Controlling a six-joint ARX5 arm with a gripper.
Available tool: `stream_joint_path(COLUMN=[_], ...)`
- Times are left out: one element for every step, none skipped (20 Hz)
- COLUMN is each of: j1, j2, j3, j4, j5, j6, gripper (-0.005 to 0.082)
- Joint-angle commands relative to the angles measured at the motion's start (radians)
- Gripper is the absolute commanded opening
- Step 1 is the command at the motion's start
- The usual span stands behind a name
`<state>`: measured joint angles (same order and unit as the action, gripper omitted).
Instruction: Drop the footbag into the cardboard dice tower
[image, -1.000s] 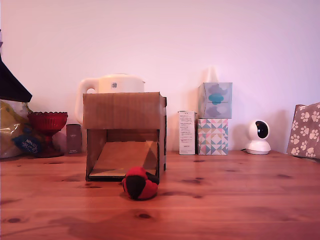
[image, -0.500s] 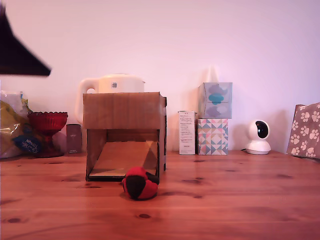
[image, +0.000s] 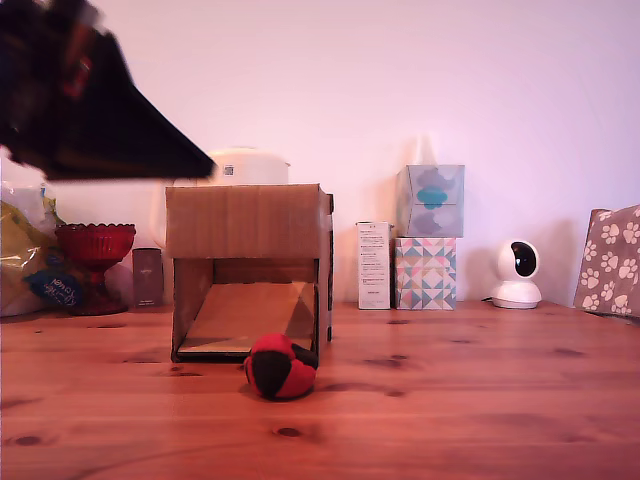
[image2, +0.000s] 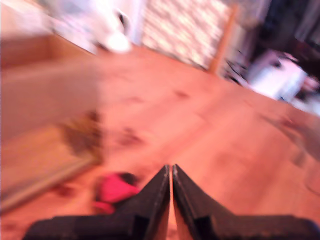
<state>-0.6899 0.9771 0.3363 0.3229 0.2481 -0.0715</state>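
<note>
Pale wall behind, reddish wooden tabletop (image: 480, 400) in front. Wrist view is blurred but shows the gripper (image2: 171, 172) with its jaws pressed together, tips meeting in a thin seam, nothing between them. In the exterior view the gripper (image: 150, 150) is a dark blurred wedge high at the exterior view's left, above and apart from everything on the tabletop.

Beyond the jaw tips in the wrist view lies the footbag (image2: 116, 189), a red-and-dark smear on the wood, not touched. Exterior view: footbag (image: 281, 366) rests on the tabletop just in front of the cardboard dice tower (image: 248, 222), near the tower's front corner on the exterior view's right. Whether it touches the box, cannot tell. Tower stands upright, front opening facing the camera, sloped ramp inside.

Behind the tower: white kettle (image: 245, 166), partly hidden. To the exterior view's left: red goblet (image: 95, 248), small dark box (image: 147, 277). To the exterior view's right: white carton (image: 373, 265), two tissue boxes (image: 427, 237) stacked, white camera (image: 517, 274), paw-print bag (image: 610, 260) at the edge.
</note>
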Motion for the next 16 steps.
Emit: stream_joint_path(j1=[-0.002,-0.001,-0.001,-0.001,-0.001,-0.001,-0.001,-0.001,-0.001,-0.001,-0.001,-0.001,-0.001,-0.001,-0.001,0.000], j2=[0.034,0.050,0.061,0.066,0.067,0.067,0.069,0.076,0.087,0.103,0.129,0.155,0.185,0.217,0.253,0.289], j3=[-0.009,-0.009,-0.009,-0.009,-0.009,-0.009,-0.009,-0.009,-0.009,-0.009,-0.009,-0.009,-0.009,-0.008,-0.008,-0.006], j4=[0.019,0.023,0.023,0.022,0.023,0.024,0.028,0.035,0.043,0.052,0.069,0.095,0.130,0.171,0.206,0.240], j5=[-0.006,-0.006,-0.006,-0.006,-0.006,-0.007,-0.015,-0.028,-0.046,-0.057,-0.065,-0.075,-0.082,-0.091,-0.100,-0.101], j6=[0.000,0.000,0.001,0.000,0.001,0.005,0.013,0.019,0.021,0.026,0.032,0.042,0.055,0.058,0.062,0.067], gripper=[-0.0024,-0.0024,-0.0024,-0.0024,-0.0004,0.0130,0.0377,0.0639,0.0812,0.0765,0.0763,0.0763,0.0763,0.0763,0.0763,0.0763])
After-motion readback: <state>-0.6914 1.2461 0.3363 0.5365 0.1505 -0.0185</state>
